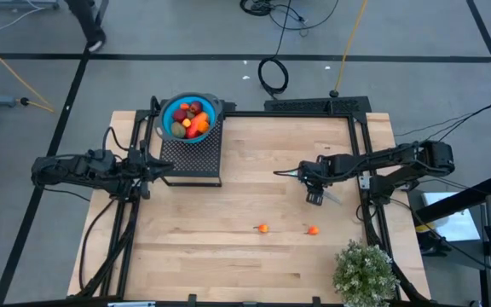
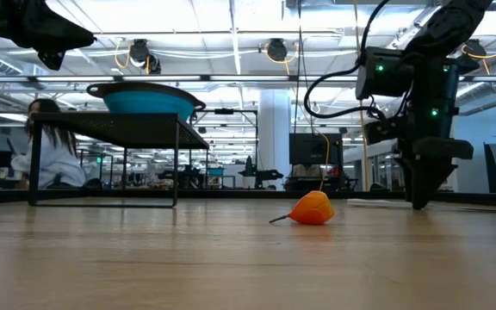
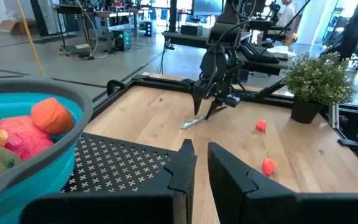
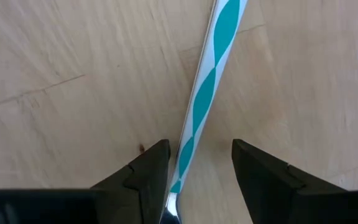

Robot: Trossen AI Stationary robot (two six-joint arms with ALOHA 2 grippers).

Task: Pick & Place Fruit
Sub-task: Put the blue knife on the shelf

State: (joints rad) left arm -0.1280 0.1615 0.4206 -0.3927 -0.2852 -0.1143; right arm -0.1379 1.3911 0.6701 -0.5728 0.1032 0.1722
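Several toy fruits (image 1: 191, 119) lie in a blue bowl (image 1: 167, 109) on a black mesh stand (image 1: 193, 158) at the table's far left. Two tiny orange fruits (image 1: 263, 228) (image 1: 313, 230) rest on the wood nearer the front. My right gripper (image 4: 199, 149) is open and points steeply down, low over the table. Its fingers stand on either side of a teal-and-white striped utensil handle (image 4: 207, 87) that lies flat on the wood. My left gripper (image 3: 201, 165) is shut on nothing, level beside the stand and bowl (image 3: 73, 102). My right gripper comes from above with its fingers lying across the utensil handle. One finger (image 4: 148, 171) stands very close to the handle's edge (image 4: 180, 168). I cannot tell whether it touches. The utensil lies flat on the table.
A bushy potted plant (image 1: 365, 273) stands at the near right corner. The black frame rails (image 1: 361, 145) run along the table's far and side edges. In the low view one orange fruit (image 2: 311, 209) lies in front of my right gripper (image 2: 420, 202). A person sits beyond the table.
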